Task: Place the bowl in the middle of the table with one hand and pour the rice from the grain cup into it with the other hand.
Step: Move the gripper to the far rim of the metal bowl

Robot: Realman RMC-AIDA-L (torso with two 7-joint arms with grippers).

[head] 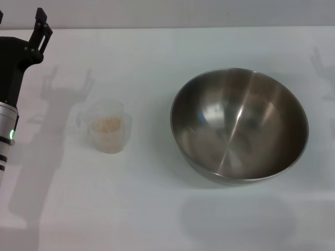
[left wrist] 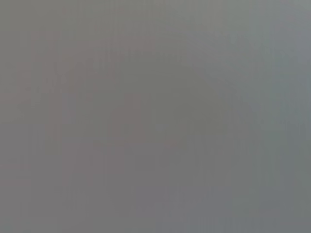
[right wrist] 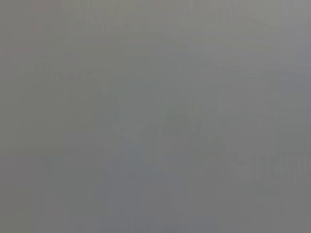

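Note:
The bowl [head: 239,125], a large shiny steel one, stands upright and empty on the right half of the white table [head: 146,209]. The grain cup [head: 108,127], small and clear, stands left of the middle with rice [head: 107,124] in its lower part. My left gripper [head: 21,15] hangs above the table's far left corner, open and empty, well away from the cup. One dark finger [head: 41,26] shows; the other is cut by the picture's edge. My right gripper is out of view. Both wrist views show only plain grey.
The left arm [head: 10,104] runs down the left edge of the head view, with a green light on it. The table's far edge [head: 183,27] meets a grey wall. A faint shadow [head: 322,65] lies at the right edge.

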